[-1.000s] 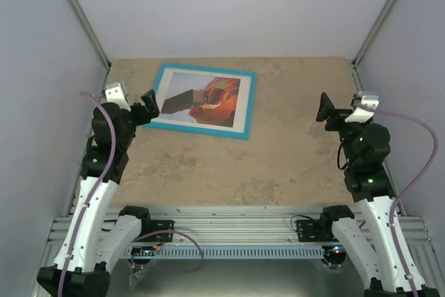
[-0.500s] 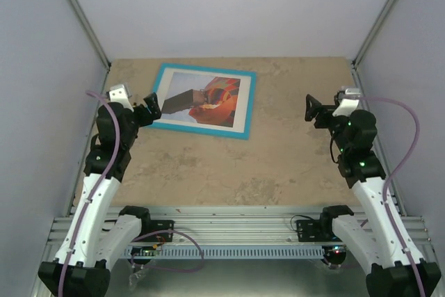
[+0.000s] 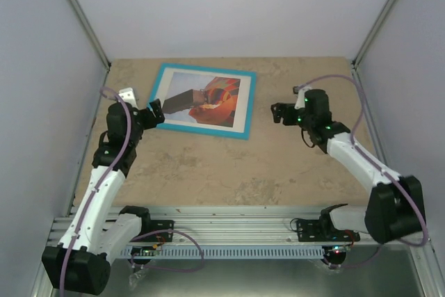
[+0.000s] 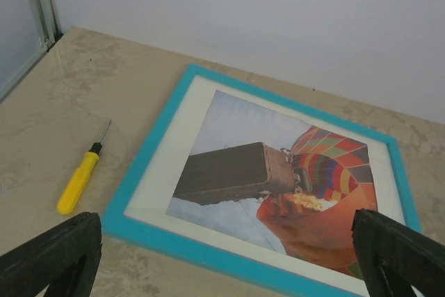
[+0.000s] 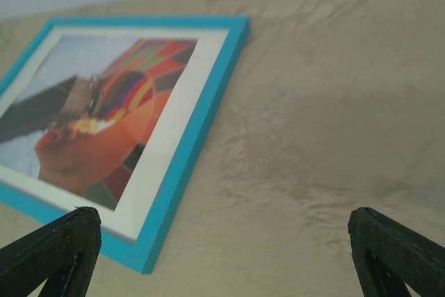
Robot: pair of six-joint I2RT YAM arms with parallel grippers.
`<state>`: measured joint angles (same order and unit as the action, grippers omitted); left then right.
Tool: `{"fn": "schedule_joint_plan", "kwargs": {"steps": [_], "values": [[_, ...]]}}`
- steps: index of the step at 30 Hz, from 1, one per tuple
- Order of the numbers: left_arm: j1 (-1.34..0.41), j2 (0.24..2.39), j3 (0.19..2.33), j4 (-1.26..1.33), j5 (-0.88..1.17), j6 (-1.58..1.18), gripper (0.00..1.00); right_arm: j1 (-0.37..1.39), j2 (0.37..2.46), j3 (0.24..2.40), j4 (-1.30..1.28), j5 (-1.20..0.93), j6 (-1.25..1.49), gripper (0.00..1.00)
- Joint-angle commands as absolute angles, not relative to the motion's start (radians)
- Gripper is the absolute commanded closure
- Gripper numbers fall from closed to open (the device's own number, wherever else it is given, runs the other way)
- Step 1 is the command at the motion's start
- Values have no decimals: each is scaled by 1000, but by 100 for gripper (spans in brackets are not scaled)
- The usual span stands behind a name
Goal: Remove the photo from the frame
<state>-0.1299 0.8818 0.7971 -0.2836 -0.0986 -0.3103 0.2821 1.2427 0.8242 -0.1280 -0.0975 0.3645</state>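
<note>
Left jaws stand wide and empty just beside the near-left corner of the frame [image 3: 201, 131]; right jaws, equally wide and empty, hang near its right edge, not touching. The photo [image 3: 212, 95] sits face up inside the frame, flat on the worktop [image 3: 229, 165]. A yellow screwdriver [image 4: 82, 177] lies just left of the frame

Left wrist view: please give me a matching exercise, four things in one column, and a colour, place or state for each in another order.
Things:
1 frame
2 screwdriver
3 photo
4 left gripper

Descriptions:
a open, holding nothing
b yellow handle
c inside the frame
d turquoise

Pairs: 1-d, 2-b, 3-c, 4-a
</note>
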Motion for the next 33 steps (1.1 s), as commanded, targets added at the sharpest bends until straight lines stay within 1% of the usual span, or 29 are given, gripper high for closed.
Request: {"fn": "schedule_joint_plan", "kwargs": {"steps": [1, 8, 13, 19, 27, 33], "values": [[-122, 887, 740, -217, -75, -311, 0, 358, 1376, 913, -171, -71, 384, 2], [-121, 901, 741, -208, -51, -320, 0, 465, 1603, 1030, -203, -11, 488, 2], [-128, 900, 733, -199, -39, -327, 0, 549, 1750, 1140, -250, 102, 559, 5], [-166, 902, 730, -197, -49, -326, 0, 585, 1883, 1231, -279, 156, 636, 21], [-203, 904, 727, -194, -61, -325, 0, 596, 1966, 1262, -281, 156, 707, 37], [-223, 910, 726, -190, -52, -324, 0, 597, 1982, 1253, -280, 158, 728, 58]]}}
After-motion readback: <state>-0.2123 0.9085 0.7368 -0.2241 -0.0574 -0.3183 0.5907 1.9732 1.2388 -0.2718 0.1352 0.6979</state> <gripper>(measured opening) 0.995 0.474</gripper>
